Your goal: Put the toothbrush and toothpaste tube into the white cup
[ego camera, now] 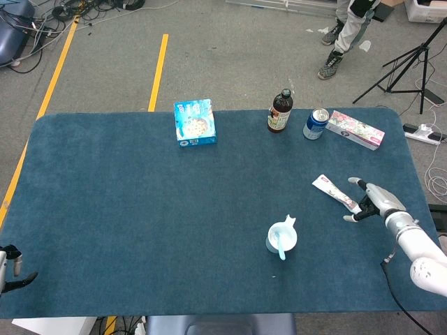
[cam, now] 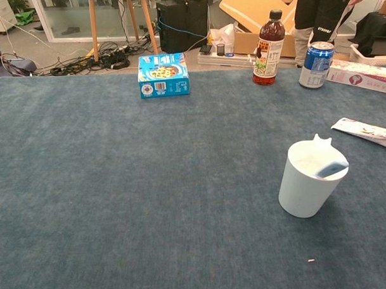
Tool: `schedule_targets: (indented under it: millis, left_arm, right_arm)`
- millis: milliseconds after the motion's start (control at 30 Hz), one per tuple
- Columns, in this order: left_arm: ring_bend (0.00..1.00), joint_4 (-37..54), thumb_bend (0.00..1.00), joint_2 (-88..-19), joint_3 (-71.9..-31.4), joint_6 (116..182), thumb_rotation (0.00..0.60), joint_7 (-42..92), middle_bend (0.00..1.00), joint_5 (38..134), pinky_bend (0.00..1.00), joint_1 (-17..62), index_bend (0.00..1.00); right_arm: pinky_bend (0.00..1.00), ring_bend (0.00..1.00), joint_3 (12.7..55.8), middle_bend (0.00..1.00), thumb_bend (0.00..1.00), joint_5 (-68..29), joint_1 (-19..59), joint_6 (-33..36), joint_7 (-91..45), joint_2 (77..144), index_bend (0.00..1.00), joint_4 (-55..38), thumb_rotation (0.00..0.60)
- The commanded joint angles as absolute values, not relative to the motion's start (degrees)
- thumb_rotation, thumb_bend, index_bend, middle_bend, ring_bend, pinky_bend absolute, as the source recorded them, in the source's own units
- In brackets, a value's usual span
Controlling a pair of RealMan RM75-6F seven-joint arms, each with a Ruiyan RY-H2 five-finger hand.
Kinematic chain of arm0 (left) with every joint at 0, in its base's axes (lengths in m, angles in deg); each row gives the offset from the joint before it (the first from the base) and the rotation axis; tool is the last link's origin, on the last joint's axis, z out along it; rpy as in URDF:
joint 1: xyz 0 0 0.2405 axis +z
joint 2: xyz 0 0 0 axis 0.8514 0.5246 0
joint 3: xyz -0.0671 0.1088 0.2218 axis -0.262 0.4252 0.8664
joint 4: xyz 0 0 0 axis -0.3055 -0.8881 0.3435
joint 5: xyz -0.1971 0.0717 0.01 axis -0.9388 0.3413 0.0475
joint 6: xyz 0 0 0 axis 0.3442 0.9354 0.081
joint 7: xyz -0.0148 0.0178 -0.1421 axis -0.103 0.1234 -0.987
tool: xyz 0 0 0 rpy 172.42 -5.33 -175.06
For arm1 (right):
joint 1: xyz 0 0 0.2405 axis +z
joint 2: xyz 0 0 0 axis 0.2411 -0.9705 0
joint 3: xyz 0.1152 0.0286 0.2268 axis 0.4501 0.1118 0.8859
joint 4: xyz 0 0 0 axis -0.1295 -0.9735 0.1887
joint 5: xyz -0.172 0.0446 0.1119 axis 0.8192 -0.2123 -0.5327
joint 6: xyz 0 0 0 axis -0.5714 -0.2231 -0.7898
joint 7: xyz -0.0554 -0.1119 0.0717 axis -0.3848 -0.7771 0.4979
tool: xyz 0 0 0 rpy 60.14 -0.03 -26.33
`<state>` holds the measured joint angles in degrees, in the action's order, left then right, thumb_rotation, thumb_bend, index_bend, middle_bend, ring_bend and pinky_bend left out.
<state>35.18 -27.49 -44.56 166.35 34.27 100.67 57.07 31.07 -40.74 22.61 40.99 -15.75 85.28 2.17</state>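
The white cup (ego camera: 281, 237) (cam: 308, 181) stands upright right of the table's middle, with the light blue toothbrush (ego camera: 280, 246) (cam: 331, 169) in it. The white toothpaste tube (ego camera: 336, 192) (cam: 365, 130) lies flat on the cloth to the cup's right. My right hand (ego camera: 372, 199) hovers low at the tube's near end, fingers spread; it holds nothing. The chest view does not show this hand. My left hand (ego camera: 12, 269) peeks in at the table's front left corner, far from everything; its fingers are too little seen to judge.
Along the far edge stand a blue box (ego camera: 195, 123) (cam: 163, 75), a brown bottle (ego camera: 279, 112) (cam: 269, 47), a blue can (ego camera: 316, 123) (cam: 316, 65) and a long pink-white box (ego camera: 355, 130) (cam: 362, 76). A person (cam: 321, 10) stands beyond the table.
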Motion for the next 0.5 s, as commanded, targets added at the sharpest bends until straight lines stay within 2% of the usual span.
schedule_targets:
  millis: [33,500]
  left_arm:
    - [0.43,35.17,0.0,-27.49,-44.55,166.33,0.6,34.25,0.54,100.67,0.39,57.07,0.81]
    - [0.43,35.19,0.0,-27.48,-44.47,166.46,0.6,34.21,0.54,100.86,0.39,57.12,0.81]
  right_arm:
    - [1.0,1.0,31.74,1.0,0.0,-43.49,24.74,47.5,-11.66,87.16,0.05,-2.64,0.6]
    - [1.0,1.0,28.34,1.0,0.0,-44.98,28.51,52.87,-8.36,93.39,0.05,-12.06,0.6]
